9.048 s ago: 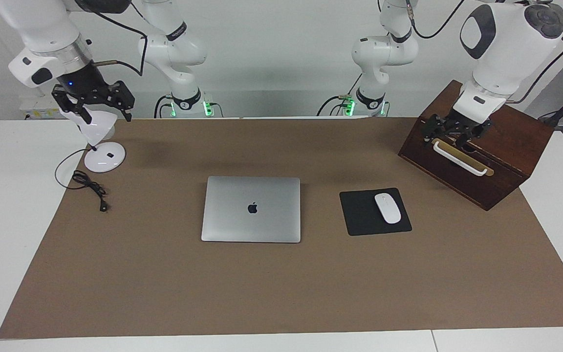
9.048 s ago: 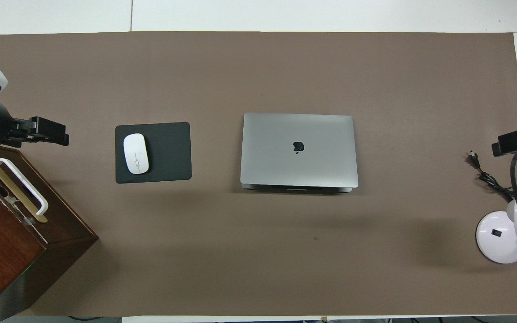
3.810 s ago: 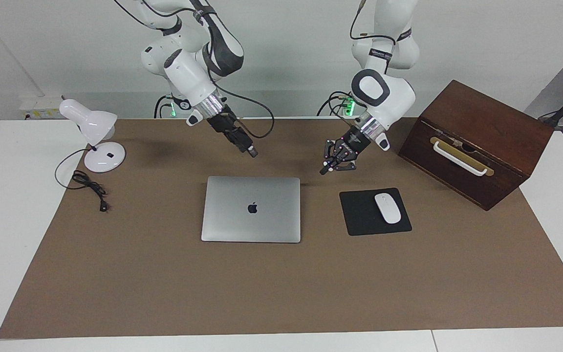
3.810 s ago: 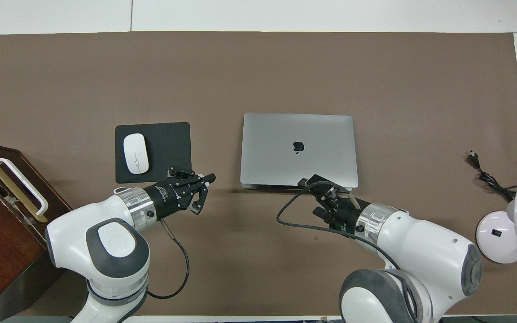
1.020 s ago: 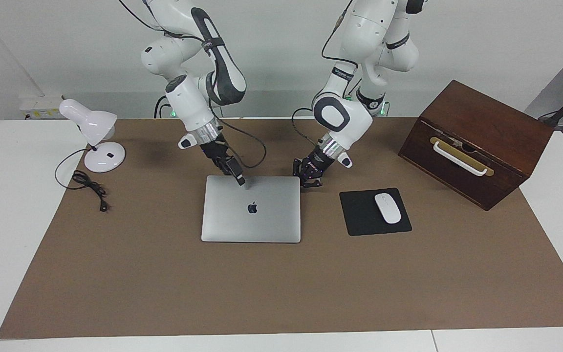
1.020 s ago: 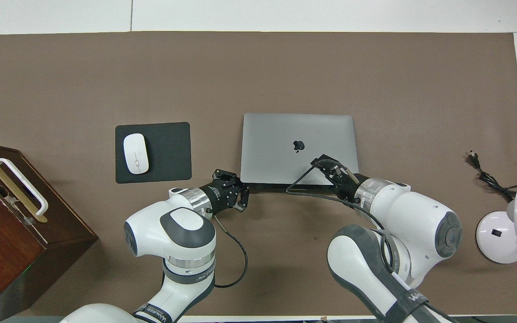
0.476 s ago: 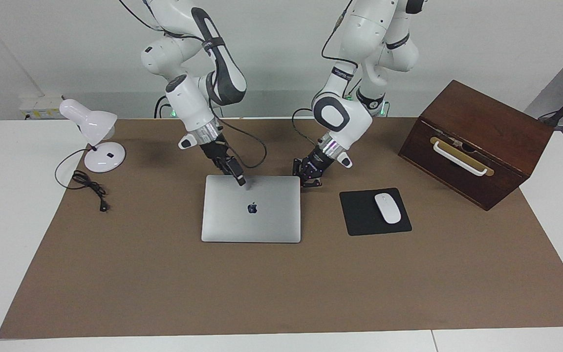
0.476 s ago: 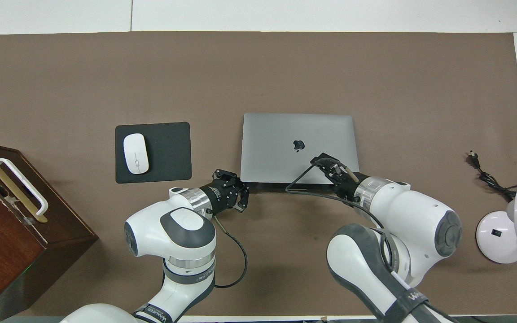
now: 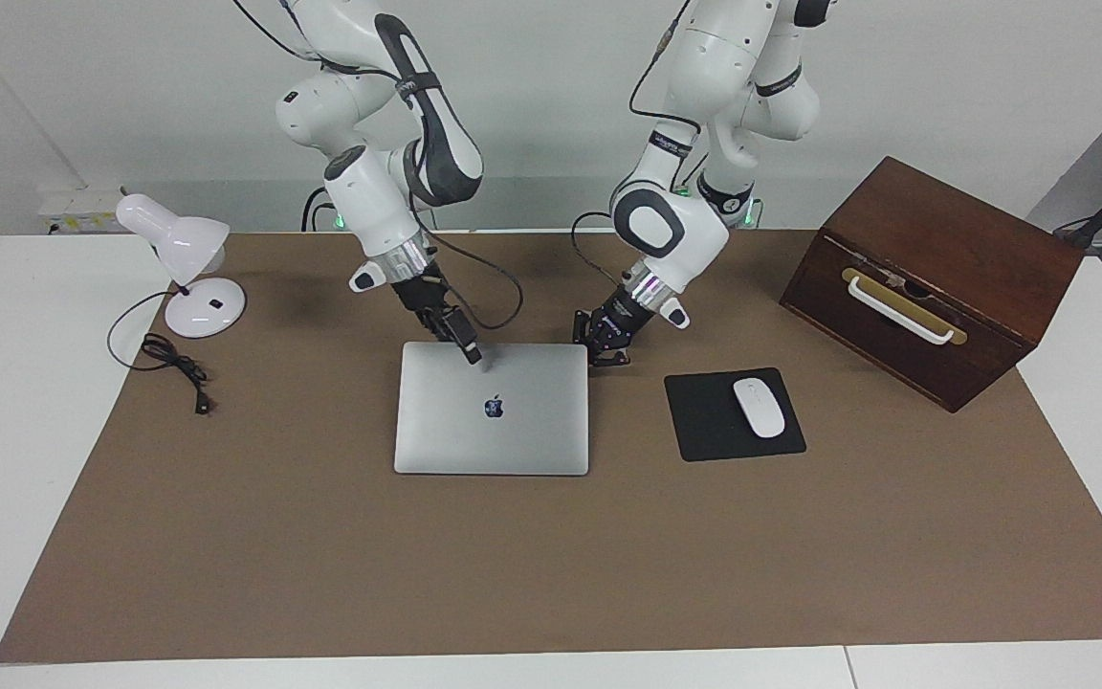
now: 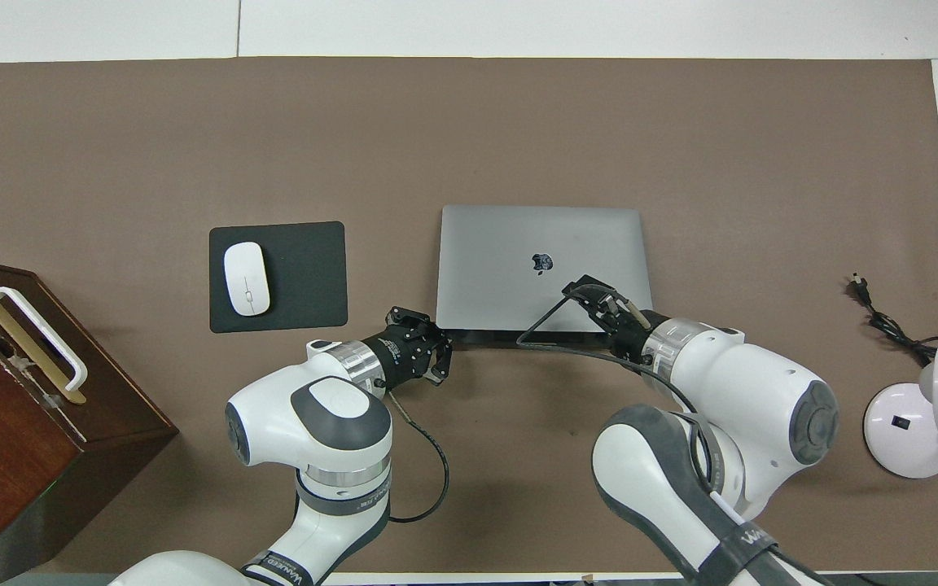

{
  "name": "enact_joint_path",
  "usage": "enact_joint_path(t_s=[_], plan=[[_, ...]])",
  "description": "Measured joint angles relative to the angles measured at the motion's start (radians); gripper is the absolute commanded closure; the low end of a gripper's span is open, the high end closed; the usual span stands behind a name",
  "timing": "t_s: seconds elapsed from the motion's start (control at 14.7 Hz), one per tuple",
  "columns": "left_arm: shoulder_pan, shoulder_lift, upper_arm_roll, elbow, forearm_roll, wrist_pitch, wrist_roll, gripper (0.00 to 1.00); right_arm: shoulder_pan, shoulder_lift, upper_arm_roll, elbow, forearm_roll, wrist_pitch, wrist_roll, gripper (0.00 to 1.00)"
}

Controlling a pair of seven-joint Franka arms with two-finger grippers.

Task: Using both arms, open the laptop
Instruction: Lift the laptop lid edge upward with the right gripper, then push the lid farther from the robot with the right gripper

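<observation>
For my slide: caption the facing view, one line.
Right gripper on the closed laptop lid; left gripper at its corner.

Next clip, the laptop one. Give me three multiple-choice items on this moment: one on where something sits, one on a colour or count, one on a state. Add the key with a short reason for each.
1. Where does the white mouse lie?
A. on the black mouse pad
B. on the laptop lid
C. on top of the wooden box

2. What colour is the desk lamp?
A. black
B. white
C. red

3. What is the state of the laptop?
A. fully open, keyboard showing
B. standing on its edge
C. closed or nearly so, lid with the logo facing up

Key:
1 A: the mouse rests on the pad, between the laptop and the box.
2 B: shade and round base are both white.
3 C: only the grey lid shows; the right gripper is at the lid's edge nearest the robots, the left gripper at the corner of that edge.
</observation>
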Motion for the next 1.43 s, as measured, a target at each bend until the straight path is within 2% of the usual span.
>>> enact_joint_path(t_s=[0.27,1.43], plan=[[0.000,0.000,0.000,0.000,-0.001,0.000,0.000,1.00,0.000,0.012,0.000,0.030,0.015,0.000,0.000,0.00],[0.000,0.000,0.000,0.000,-0.006,0.000,0.000,1.00,0.000,0.120,-0.008,0.287,0.155,0.000,0.000,0.00]])
